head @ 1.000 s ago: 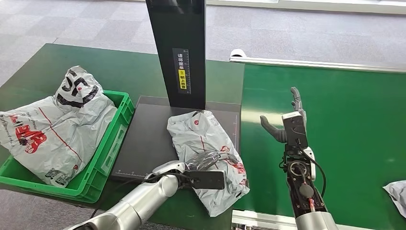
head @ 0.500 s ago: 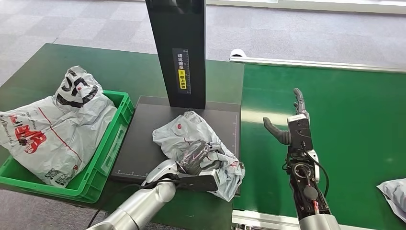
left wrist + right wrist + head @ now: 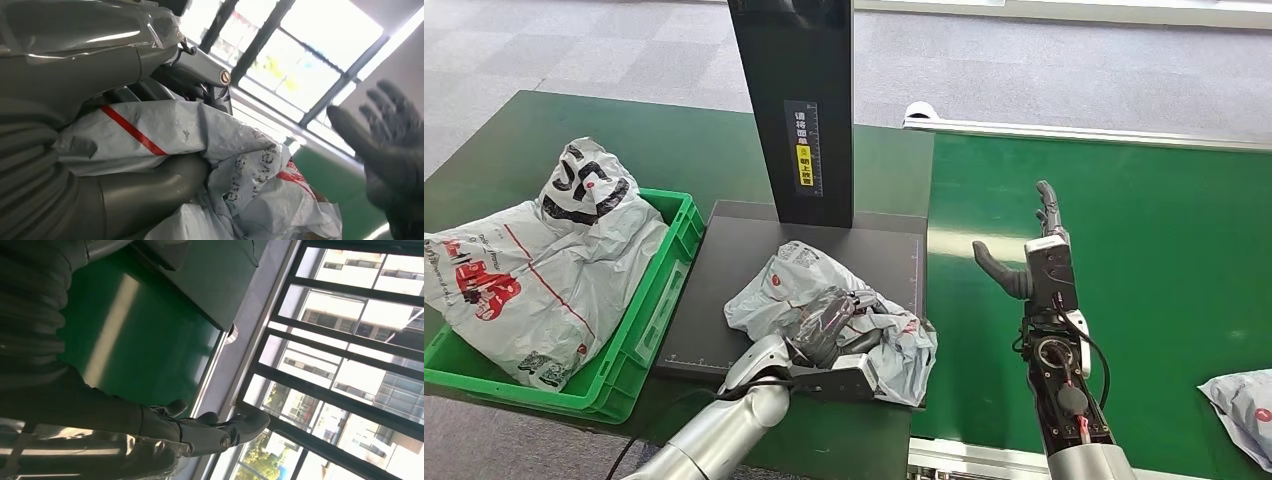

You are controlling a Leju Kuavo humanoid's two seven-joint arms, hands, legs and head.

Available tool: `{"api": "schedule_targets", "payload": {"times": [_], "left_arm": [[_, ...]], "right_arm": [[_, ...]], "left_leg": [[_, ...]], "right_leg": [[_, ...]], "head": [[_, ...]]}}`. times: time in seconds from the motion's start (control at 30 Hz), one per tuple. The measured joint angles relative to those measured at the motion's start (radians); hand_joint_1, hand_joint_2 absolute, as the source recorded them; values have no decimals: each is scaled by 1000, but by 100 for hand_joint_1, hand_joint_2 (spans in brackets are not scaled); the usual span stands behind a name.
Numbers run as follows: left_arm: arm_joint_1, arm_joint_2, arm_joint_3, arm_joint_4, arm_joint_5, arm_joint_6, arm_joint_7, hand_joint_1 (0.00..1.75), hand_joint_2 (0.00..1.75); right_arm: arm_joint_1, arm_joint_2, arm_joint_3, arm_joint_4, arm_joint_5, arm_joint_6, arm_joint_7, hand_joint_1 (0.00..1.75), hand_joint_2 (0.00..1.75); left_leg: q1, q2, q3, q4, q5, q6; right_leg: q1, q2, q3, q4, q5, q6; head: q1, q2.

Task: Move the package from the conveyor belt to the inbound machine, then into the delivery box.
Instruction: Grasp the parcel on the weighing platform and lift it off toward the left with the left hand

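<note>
The left hand (image 3: 829, 335) grips the grey package (image 3: 824, 300), bunched on the near part of the inbound machine's dark platform (image 3: 724, 270). The green delivery box (image 3: 659, 300) lies directly to the left, just beside the platform, so the coming carry should run leftward. The right hand (image 3: 1034, 260) hovers released, fingers spread, over the conveyor belt (image 3: 1144, 250), farther from the package.

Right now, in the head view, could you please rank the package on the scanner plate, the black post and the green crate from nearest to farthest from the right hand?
1. Package, on the plate to the right hand's left.
2. Black post, farther left and back.
3. Green crate, far left.
</note>
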Motion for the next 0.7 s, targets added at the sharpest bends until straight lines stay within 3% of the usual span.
{"api": "schedule_targets", "payload": {"times": [0.17, 0.37, 0.5, 0.7], "left_arm": [[15, 5, -3, -63, 107, 146, -19, 175, 175], [27, 35, -58, -199, 234, 384, -22, 175, 175], [73, 29, -5, -383, 173, 409, -23, 175, 175], [132, -27, 153, -655, 204, 414, -23, 175, 175]], "right_arm": [[-20, -1, 8, 15, -18, -1, -7, 0, 175], [-32, -6, 27, 37, -52, -14, -18, 0, 175], [-31, -14, 40, 48, -76, -31, -30, 0, 175], [-18, -28, 51, 58, -103, -56, -48, 0, 175]], "left_leg": [[0, 0, 0, 0, 0, 0], [0, 0, 0, 0, 0, 0], [0, 0, -1, 0, 0, 0], [0, 0, -1, 0, 0, 0]], "right_leg": [[0, 0, 0, 0, 0, 0], [0, 0, 0, 0, 0, 0], [0, 0, -1, 0, 0, 0], [0, 0, -1, 0, 0, 0]], "head": [[0, 0], [0, 0], [0, 0], [0, 0]]}}
